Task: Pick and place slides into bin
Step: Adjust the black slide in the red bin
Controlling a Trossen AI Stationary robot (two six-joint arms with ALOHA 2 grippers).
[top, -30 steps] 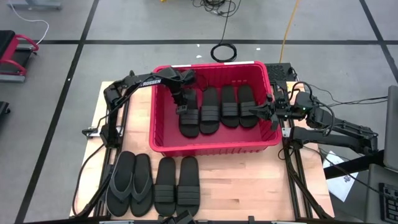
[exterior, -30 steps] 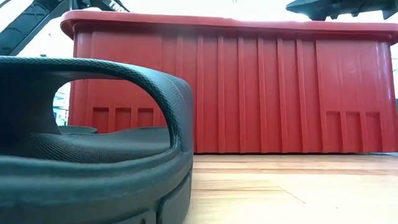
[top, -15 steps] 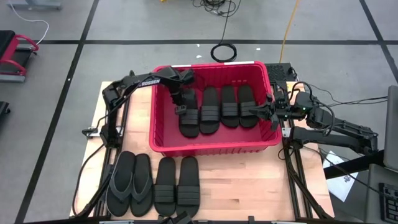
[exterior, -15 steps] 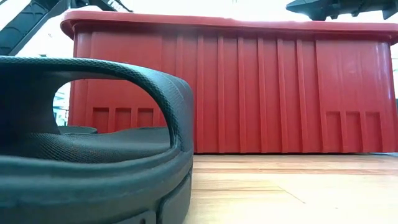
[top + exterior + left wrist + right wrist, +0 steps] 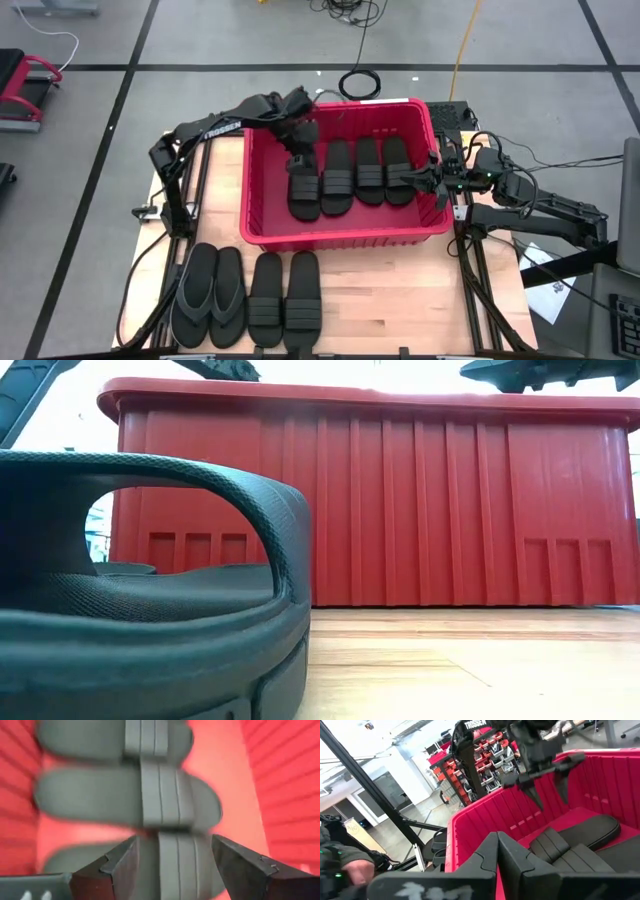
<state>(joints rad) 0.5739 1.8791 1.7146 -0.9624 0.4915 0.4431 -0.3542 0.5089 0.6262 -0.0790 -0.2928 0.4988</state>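
The red bin (image 5: 340,238) stands mid-table with several black slides lying flat side by side on its floor. My left gripper (image 5: 297,160) hangs open above the leftmost of them (image 5: 304,198), its fingers on either side of the ribbed strap (image 5: 172,820) without touching it. My right gripper (image 5: 412,178) is shut and empty, reaching level over the bin's right rim (image 5: 440,190). Two more slides (image 5: 284,300) and two thong flip-flops (image 5: 210,295) lie on their soles on the wooden table in front of the bin.
One slide (image 5: 150,610) lies right in front of the low camera, before the bin's near wall (image 5: 400,510). Bare wood (image 5: 400,290) shows at the table's near right. Cables and a black box (image 5: 455,115) lie beyond the bin's far right corner.
My left gripper has risen from the leftmost slide in the bin, and its arm has swung up with it. That slide stays flat on the bin's floor.
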